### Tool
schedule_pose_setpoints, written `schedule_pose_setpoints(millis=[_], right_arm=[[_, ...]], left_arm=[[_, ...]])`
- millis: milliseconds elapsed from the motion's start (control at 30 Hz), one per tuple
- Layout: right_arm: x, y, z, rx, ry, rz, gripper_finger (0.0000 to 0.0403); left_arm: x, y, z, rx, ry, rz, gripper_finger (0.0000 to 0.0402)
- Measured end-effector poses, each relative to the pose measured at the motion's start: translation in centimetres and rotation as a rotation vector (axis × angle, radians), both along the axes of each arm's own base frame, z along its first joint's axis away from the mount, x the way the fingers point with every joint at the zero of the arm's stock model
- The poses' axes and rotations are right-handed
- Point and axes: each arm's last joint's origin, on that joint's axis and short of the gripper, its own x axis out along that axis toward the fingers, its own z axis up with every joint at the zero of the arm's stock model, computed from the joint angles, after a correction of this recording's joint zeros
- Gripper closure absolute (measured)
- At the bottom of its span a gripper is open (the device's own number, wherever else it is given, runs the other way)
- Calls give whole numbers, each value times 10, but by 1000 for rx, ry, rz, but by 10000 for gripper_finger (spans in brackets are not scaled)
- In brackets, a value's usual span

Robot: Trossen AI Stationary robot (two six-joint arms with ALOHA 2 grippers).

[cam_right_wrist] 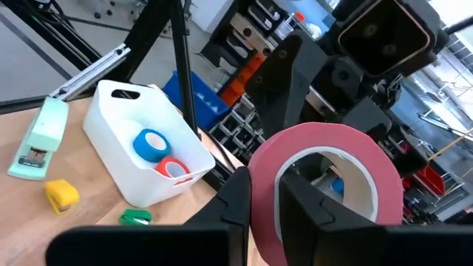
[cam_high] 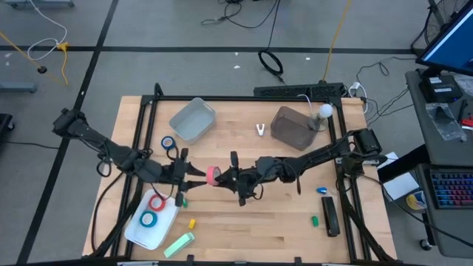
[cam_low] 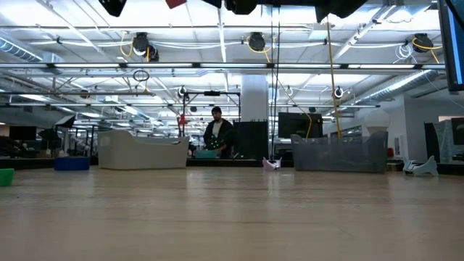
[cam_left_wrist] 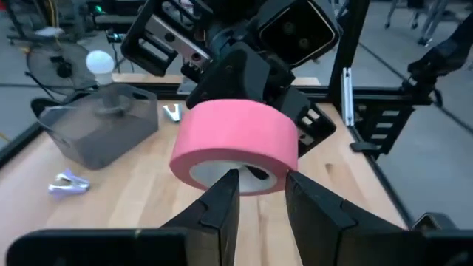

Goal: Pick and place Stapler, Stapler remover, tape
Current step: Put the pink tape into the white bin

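Red tape roll [cam_high: 213,175] is held in mid-air between the two arms, above the middle of the wooden table [cam_high: 244,229]. It is gripped from one side only: the left gripper [cam_left_wrist: 260,193] has its fingers still part open at the lower wall of the ring, and the right gripper [cam_right_wrist: 263,193] is pinched on the band, one finger inside the core and one outside. It is judged to be a handover.

Two rolls, one red [cam_high: 156,202] and one blue [cam_high: 149,219], already lie in the white tray [cam_high: 139,233]. Another blue roll [cam_high: 168,142] is left on the table near the grey bin [cam_high: 191,120]. The mint stapler [cam_high: 178,244] lies just beside the tray, and the staple remover [cam_high: 260,130] sits near the dark bin [cam_high: 294,127]; both remain unplaced.
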Motion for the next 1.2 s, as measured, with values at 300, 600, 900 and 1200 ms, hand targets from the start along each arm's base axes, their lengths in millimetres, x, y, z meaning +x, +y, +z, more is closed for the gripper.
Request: schedule_pose_setpoints(millis=[300, 600, 900, 1200], right_arm=[[0, 0, 4, -21, -42, -28, 370], [0, -1, 4, -44, -41, -47, 370], [0, 0, 2, -47, -29, -52, 370], [1, -2, 1, -49, -21, -70, 370]], left_arm=[[7, 10, 4, -73, -27, -82, 289], [8, 11, 5, -103, -24, -122, 289], [8, 10, 3, -151, 3, -162, 289], [7, 9, 1, -159, 29, -199, 288]])
